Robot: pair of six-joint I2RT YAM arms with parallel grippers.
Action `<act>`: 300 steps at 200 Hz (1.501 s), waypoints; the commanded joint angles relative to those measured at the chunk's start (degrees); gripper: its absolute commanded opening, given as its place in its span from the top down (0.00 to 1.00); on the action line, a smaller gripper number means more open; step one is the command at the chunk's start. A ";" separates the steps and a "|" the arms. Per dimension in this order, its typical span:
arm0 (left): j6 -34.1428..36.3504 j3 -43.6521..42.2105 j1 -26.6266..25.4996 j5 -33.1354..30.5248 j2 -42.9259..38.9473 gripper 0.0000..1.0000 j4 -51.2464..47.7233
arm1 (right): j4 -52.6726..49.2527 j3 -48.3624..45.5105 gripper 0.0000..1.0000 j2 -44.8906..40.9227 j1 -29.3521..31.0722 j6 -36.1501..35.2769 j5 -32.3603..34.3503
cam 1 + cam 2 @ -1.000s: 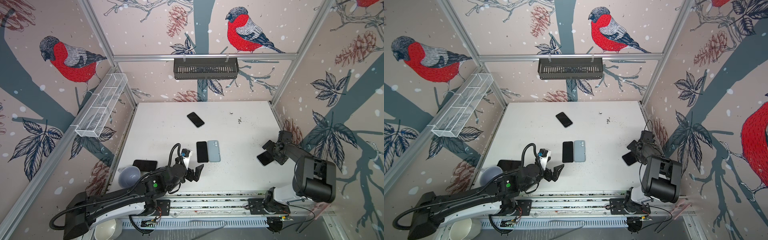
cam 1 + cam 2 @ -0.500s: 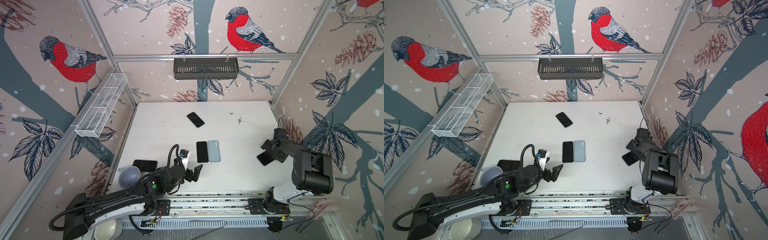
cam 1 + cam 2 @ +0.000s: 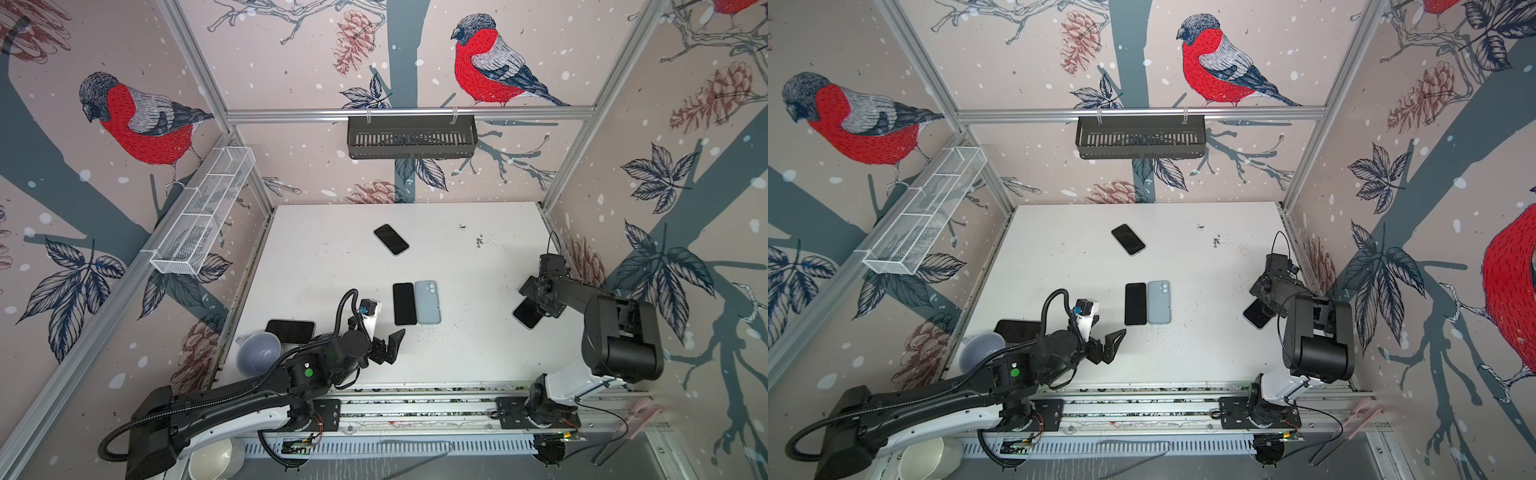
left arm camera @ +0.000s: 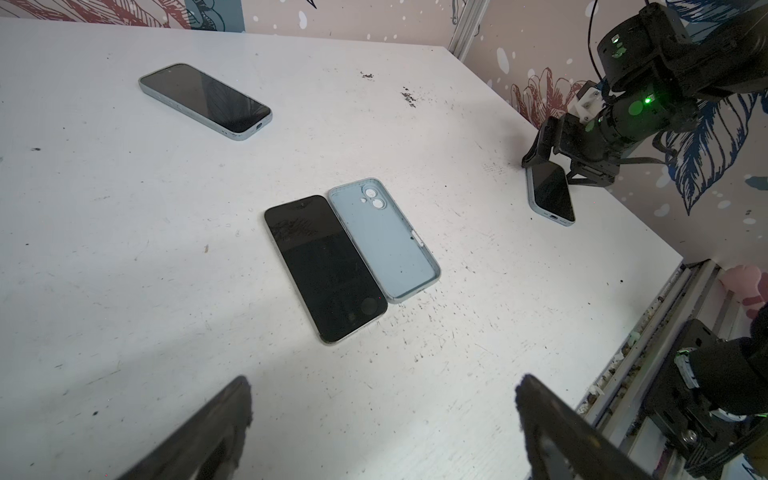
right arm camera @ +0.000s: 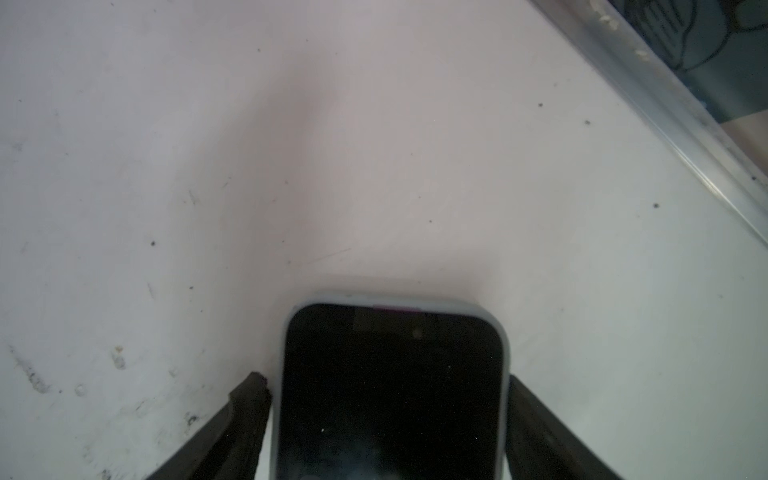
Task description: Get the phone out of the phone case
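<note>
A phone in a light blue phone case (image 3: 527, 313) (image 3: 1257, 313) (image 4: 550, 193) lies screen up near the table's right edge. My right gripper (image 3: 536, 297) (image 3: 1264, 297) (image 4: 552, 162) (image 5: 386, 380) straddles its far end, open, one finger close against each long side of the case (image 5: 392, 386). The phone rests flat on the table. My left gripper (image 3: 390, 347) (image 3: 1111, 345) (image 4: 383, 380) hovers open and empty near the front, short of a bare black phone (image 3: 404, 303) (image 4: 326, 266) and an empty blue case (image 3: 427, 302) (image 4: 384, 239) lying side by side.
Another cased phone (image 3: 391, 239) (image 4: 203, 101) lies further back on the white table (image 3: 457, 353). A black phone (image 3: 290, 331) and a lavender cup (image 3: 258, 354) sit at the front left. The right wall and its rail (image 5: 665, 108) run close by the right gripper.
My right gripper has edged back along the cased phone and its jaws have narrowed toward the case's sides. The left arm has stayed put.
</note>
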 commanded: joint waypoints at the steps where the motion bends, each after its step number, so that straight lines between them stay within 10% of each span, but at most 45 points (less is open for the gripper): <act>1: -1.01 0.05 0.17 0.20 0.19 0.02 2.63 | -16.51 -2.54 0.21 2.28 1.49 -0.58 -15.92; 300: 0.29 8.63 0.20 24.34 27.02 0.02 26.73 | -6.05 -6.42 0.39 -12.70 14.74 2.00 -29.41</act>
